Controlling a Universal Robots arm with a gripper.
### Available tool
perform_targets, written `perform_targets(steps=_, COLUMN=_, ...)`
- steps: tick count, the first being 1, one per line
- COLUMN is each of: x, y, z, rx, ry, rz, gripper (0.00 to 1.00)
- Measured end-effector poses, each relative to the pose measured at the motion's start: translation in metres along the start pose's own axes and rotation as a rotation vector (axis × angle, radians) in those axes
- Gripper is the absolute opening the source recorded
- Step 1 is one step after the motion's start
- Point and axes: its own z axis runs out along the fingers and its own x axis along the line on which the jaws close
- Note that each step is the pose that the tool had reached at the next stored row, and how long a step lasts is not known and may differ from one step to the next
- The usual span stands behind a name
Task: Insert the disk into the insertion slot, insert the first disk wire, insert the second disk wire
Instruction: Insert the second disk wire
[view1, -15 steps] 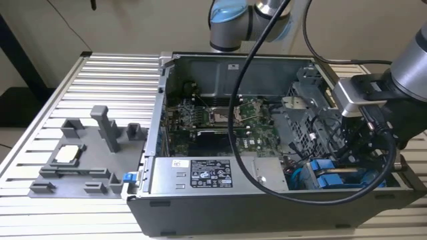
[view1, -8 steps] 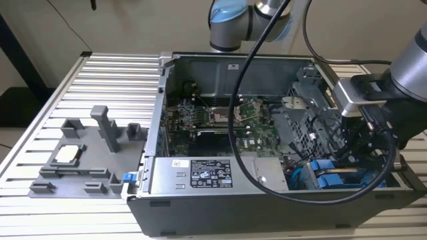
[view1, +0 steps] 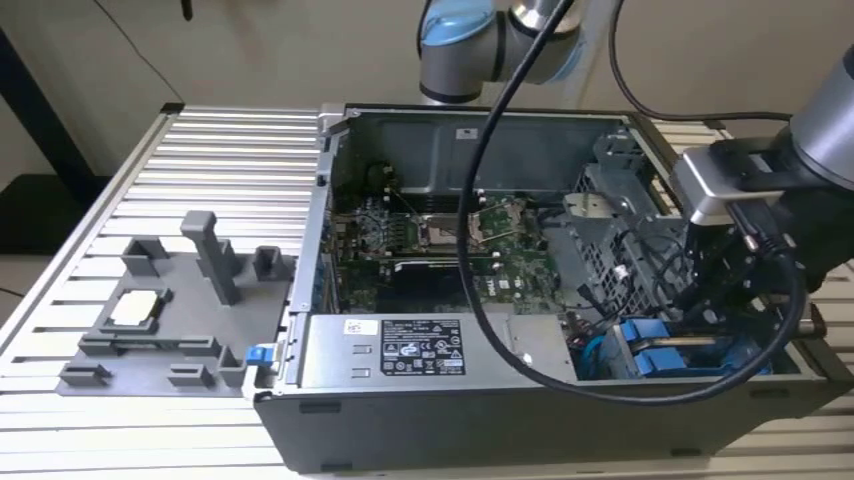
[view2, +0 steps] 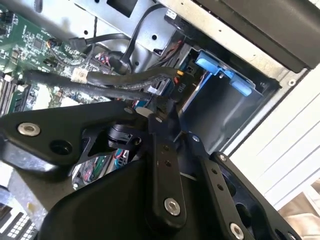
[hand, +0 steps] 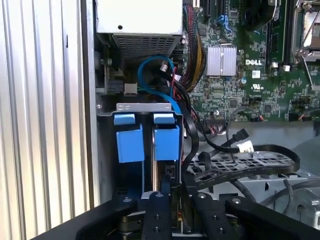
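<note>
Black gripper (hand: 172, 212) fingers converge beside the blue-framed silver disk (hand: 166, 142) seated in its grey metal bay; they are part open, presumably handling wiring.

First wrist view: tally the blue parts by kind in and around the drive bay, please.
Blue carrier frames in the bay: 2, one beside the other.
Blue cables looping above the bay: 1.
Total: 3.
</note>
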Motion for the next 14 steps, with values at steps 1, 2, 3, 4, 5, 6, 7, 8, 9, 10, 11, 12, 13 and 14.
perform_targets(steps=1, x=-0.0004, y=-0.0001, z=-0.0039, rx=-0.0004, ry=-0.0001, rz=0.0, gripper=0.24)
perform_targets(steps=2, x=-0.0008, y=-0.0003, z=-0.0081, rx=-0.001, ry=0.0, rz=0.0, gripper=0.24)
perform_targets(steps=3, x=-0.0012, y=-0.0006, z=-0.0125, rx=-0.0016, ry=0.0003, rz=0.0, gripper=0.24)
perform_targets(steps=4, x=-0.0017, y=-0.0008, z=-0.0168, rx=-0.0023, ry=-0.0002, rz=0.0, gripper=0.24)
perform_targets(steps=5, x=-0.0022, y=-0.001, z=-0.0216, rx=-0.0026, ry=0.0002, rz=0.0, gripper=0.24)
perform_targets(steps=6, x=-0.0026, y=-0.0012, z=-0.026, rx=-0.0027, ry=0.0001, rz=0.0, gripper=0.24)
perform_targets(steps=7, x=-0.0031, y=-0.0014, z=-0.0305, rx=-0.0027, ry=0.0001, rz=0.0, gripper=0.24)
perform_targets(steps=8, x=-0.0036, y=-0.0016, z=-0.035, rx=-0.0028, ry=0.0002, rz=0.0, gripper=0.24)
perform_targets(steps=9, x=-0.004, y=-0.0017, z=-0.0389, rx=-0.0028, ry=0.0002, rz=0.0, gripper=0.24)
perform_targets(steps=10, x=-0.0043, y=-0.0018, z=-0.042, rx=-0.0028, ry=0.0001, rz=0.0, gripper=0.24)
perform_targets(steps=11, x=-0.0046, y=-0.0019, z=-0.0447, rx=-0.0028, ry=0.0002, rz=0.0, gripper=0.24)
perform_targets(steps=12, x=-0.0047, y=-0.002, z=-0.0461, rx=-0.0028, ry=0.0001, rz=0.0, gripper=0.24)
perform_targets(steps=13, x=-0.0047, y=-0.002, z=-0.0463, rx=-0.0028, ry=0.0, rz=0.0, gripper=0.24)
perform_targets(steps=14, x=-0.0047, y=-0.002, z=-0.0463, rx=-0.0028, ry=-0.0002, rz=0.0, gripper=0.24)
